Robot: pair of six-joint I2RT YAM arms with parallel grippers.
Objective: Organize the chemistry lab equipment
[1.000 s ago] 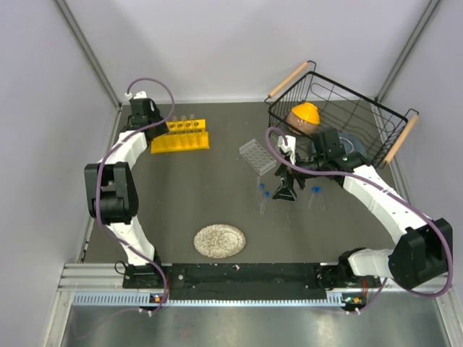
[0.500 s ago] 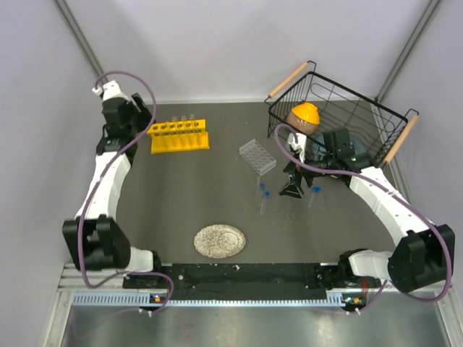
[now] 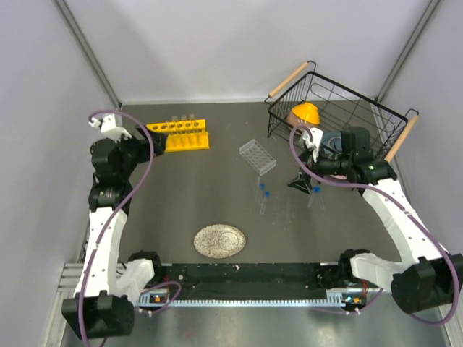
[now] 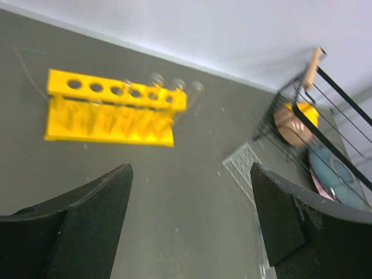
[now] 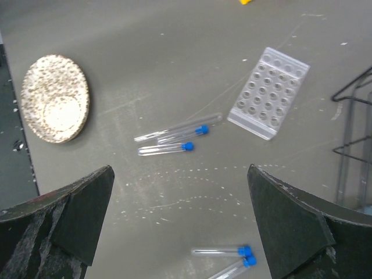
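Note:
The yellow six-hole tube rack (image 3: 181, 135) (image 4: 110, 110) stands at the back left, with clear glass test tubes (image 4: 174, 85) upright in its right-hand holes. My left gripper (image 3: 158, 139) (image 4: 190, 171) hangs open and empty, raised on the near-left side of the rack. The clear plastic grid rack (image 3: 258, 156) (image 5: 268, 93) lies mid-table. Two blue-capped vials (image 3: 264, 195) (image 5: 174, 148) lie flat near it, and two more (image 3: 315, 194) (image 5: 224, 251) lie to their right. Above that right pair hovers my right gripper (image 3: 304, 184) (image 5: 179, 174), open and holding nothing.
A black wire basket (image 3: 336, 116) (image 4: 314, 116) with wooden handles sits at the back right, with an orange-capped object and a dish inside. The round speckled plate (image 3: 219, 241) (image 5: 55, 97) lies near the front centre. Grey walls close in the table on three sides.
My left gripper has risen beside the yellow rack, and its jaws have spread wider. The right gripper has shifted right, toward the right pair of vials.

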